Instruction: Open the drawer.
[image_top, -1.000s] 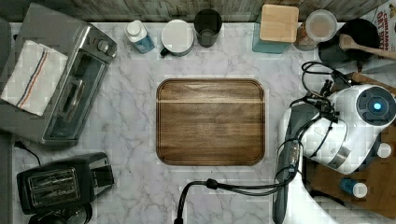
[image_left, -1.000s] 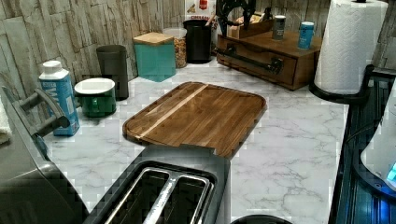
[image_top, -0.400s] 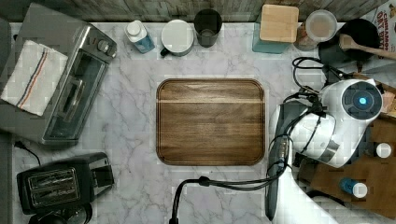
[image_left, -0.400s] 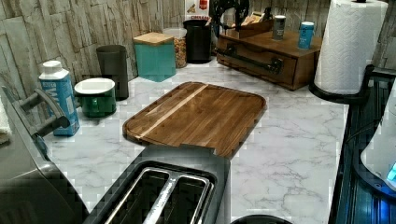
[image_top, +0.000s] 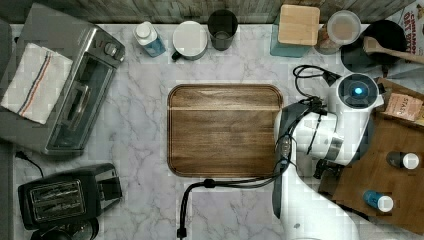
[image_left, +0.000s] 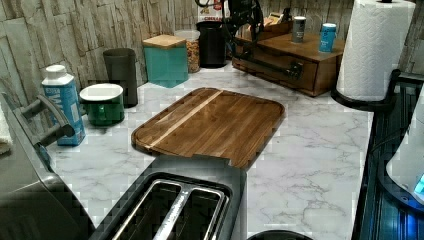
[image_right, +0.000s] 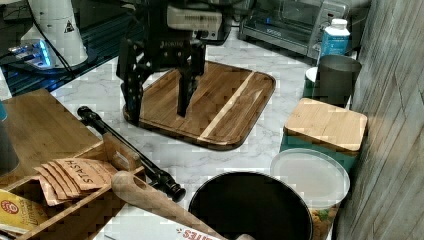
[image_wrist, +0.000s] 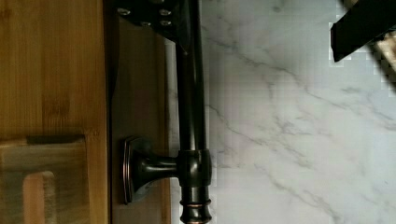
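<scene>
The drawer (image_left: 280, 69) is a brown wooden front in a low wooden box (image_top: 395, 190) at the top view's right edge, and it looks flush with the box. Its long black bar handle (image_right: 127, 150) runs across the front and is seen close up in the wrist view as the handle (image_wrist: 191, 102). My gripper (image_right: 157, 102) hangs open well above the counter by the handle's end nearer the cutting board. One finger (image_wrist: 161, 16) is at the bar, the other finger (image_wrist: 362, 25) is over bare marble. Nothing is held. In the left view my gripper (image_left: 246, 31) is above the drawer's far end.
A dark cutting board (image_top: 225, 130) lies mid-counter beside the arm. A black pot (image_right: 250, 210), a wooden spoon (image_right: 150, 200), a teal canister (image_right: 325, 127) and a tea box (image_right: 70, 175) crowd the drawer's far end. Two small bottles (image_left: 327, 36) stand on the box, a paper towel roll (image_left: 372, 47) beside it.
The arm has swung toward the top view's upper left along the drawer front. In the left view the gripper has moved lower over the drawer's far end.
</scene>
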